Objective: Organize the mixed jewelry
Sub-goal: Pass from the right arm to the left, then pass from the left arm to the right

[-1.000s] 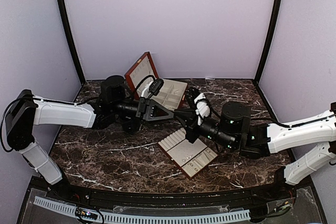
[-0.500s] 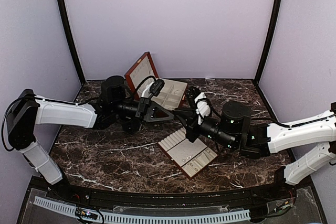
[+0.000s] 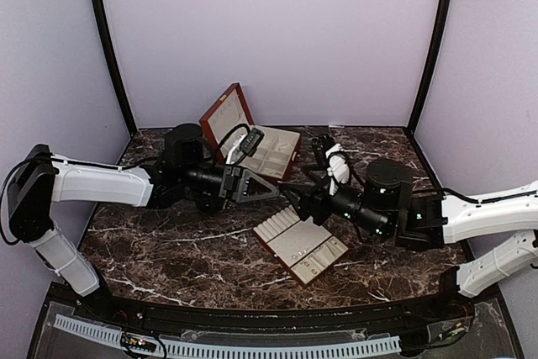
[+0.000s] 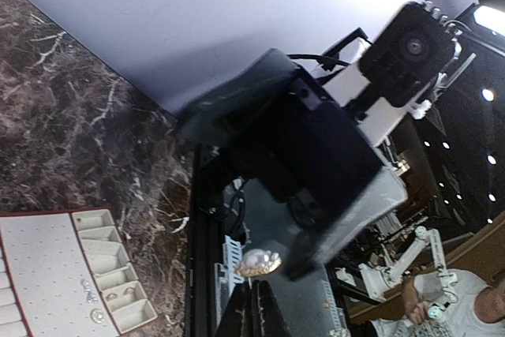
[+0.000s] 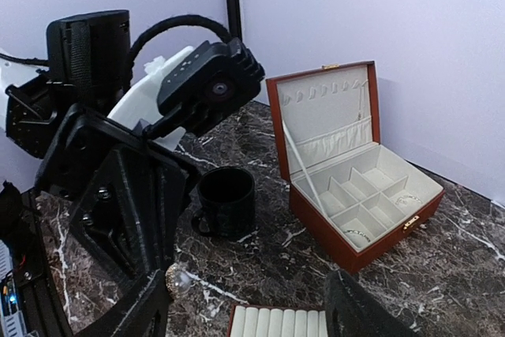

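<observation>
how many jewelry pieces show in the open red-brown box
2 in the red-brown box: one thin loop in its near-corner compartment, a second loop in its right-end compartment. Smaller pieces may hide behind dividers.

The right gripper, shut a second ago, now has its jaws spread wide and has drawn back toward 3 o'clock. A gap has opened between it and the left gripper. The left gripper, part open a second ago, is now clamped on the pearl piece and holds it alone.
</observation>
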You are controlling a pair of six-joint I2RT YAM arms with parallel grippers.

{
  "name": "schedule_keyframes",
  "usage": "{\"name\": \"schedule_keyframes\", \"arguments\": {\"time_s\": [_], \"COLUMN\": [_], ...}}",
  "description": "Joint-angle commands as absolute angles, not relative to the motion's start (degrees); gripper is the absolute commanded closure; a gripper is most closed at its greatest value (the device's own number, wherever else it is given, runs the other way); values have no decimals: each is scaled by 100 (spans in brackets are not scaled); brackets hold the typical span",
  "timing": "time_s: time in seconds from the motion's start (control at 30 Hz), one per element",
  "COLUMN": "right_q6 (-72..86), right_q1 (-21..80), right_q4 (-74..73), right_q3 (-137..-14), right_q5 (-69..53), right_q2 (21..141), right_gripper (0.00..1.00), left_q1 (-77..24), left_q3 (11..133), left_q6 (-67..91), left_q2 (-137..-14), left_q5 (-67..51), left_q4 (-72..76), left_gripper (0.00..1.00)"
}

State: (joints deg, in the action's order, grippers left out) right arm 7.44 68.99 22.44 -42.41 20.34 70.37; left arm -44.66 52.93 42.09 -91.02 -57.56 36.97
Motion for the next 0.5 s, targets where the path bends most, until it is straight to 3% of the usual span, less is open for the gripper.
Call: {"name": "schedule_keyframes", "arguments": {"time_s": [0.0, 0.33, 0.47], "right_q6": [1276, 2387, 3002], "right_q1": [6890, 6283, 5698], "right_q4": [2294, 1995, 1532], "right_q3": [-4225, -4231, -4599], "right_q5": [1486, 527, -783], "right_q2": [6608, 6454, 6870], "right_gripper": [30, 28, 31], "left_q1": [-4417, -4421, -4421], "left_q3": [5344, 5299, 4994], "left_q6": [2998, 2116, 1224], "left_q2": [-8839, -8670, -8387], "left_q5": [-5013, -4693, -4615], "left_q4": [2826, 2658, 2616], "left_gripper": [100, 100, 100]}}
